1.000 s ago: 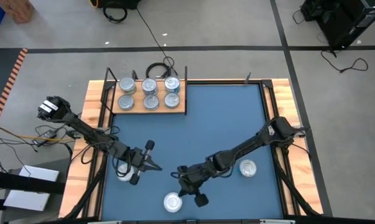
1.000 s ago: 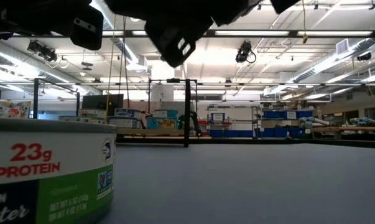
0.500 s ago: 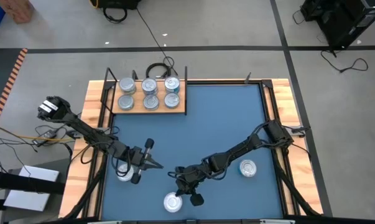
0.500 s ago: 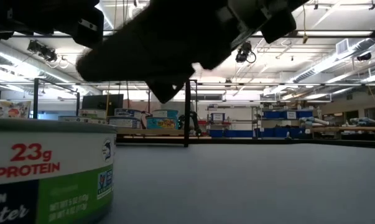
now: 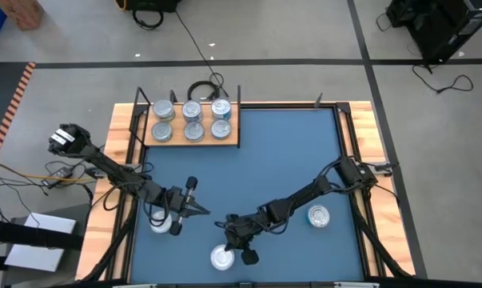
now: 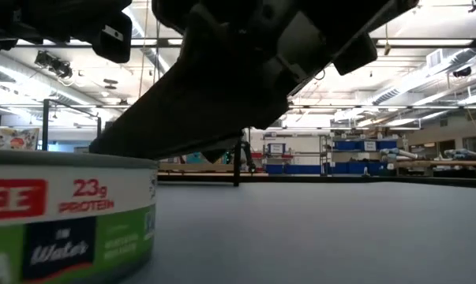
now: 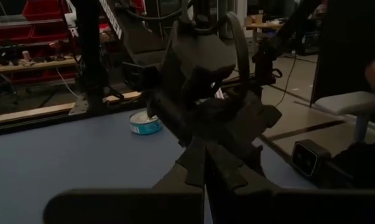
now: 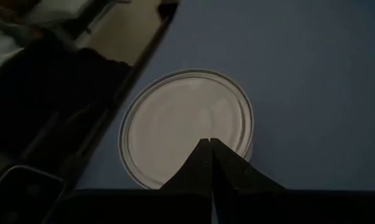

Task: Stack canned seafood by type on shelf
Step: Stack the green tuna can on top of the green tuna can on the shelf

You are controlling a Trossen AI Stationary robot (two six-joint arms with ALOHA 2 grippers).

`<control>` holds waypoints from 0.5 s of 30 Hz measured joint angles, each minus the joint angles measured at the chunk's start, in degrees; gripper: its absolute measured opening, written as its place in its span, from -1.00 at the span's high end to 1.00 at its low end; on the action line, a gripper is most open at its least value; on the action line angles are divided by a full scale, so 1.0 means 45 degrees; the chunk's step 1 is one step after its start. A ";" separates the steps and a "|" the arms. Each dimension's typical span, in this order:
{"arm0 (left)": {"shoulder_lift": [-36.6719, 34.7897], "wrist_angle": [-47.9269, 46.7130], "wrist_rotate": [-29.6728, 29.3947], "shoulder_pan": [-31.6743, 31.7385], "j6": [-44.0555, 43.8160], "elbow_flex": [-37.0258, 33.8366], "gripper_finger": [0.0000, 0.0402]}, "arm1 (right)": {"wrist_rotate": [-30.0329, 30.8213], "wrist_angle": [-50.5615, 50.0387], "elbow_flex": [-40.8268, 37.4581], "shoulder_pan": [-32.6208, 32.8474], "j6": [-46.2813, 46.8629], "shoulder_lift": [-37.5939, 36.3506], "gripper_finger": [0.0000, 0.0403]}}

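the right gripper (image 5: 231, 246) hangs low over the near edge of the worktop (image 5: 256, 160), near the middle. its jaws are pressed together, with nothing between them. one tin (image 5: 222, 258) sits flat on the blue mat right by the tips. in the right wrist view the closed tips are just above that tin's (image 8: 186, 127) shiny round lid. in the low view the same tin (image 6: 68, 217) fills the near left side, with a label that says "23g protein" and "water", and the dark right arm (image 6: 245, 71) hangs over it.

the left gripper (image 5: 194, 210) waits above the mat by the near left part of the worktop. its jaws are pinched together too and hold nothing. a tin (image 5: 160, 221) sits just under the left arm, partly hidden.

one more tin (image 5: 319, 215) lies flat near the right edge, beside the right arm.

the shelf (image 5: 190, 142) is at the far left corner of the worktop. six tins (image 5: 193, 120) stand on it in two rows of three, close together.
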 joint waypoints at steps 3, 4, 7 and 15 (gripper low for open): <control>0.0000 0.0021 -0.0002 -0.0010 -0.0245 0.0000 0.98 | 0.0741 -0.0707 -0.0002 -0.0003 0.0082 -0.0282 0.99; 0.0000 0.0029 0.0003 -0.0036 -0.0325 0.0000 0.98 | 0.1015 -0.0897 -0.0007 -0.0003 0.0077 -0.0365 0.99; -0.0002 0.0043 0.0008 -0.0187 -0.0451 0.0000 0.98 | 0.1932 -0.1746 -0.0027 -0.0045 0.0085 -0.0688 0.99; -0.0005 0.0029 0.0013 -0.0583 -0.0452 0.0000 0.97 | 0.4159 -0.3988 -0.0027 -0.0554 0.0087 -0.1326 0.99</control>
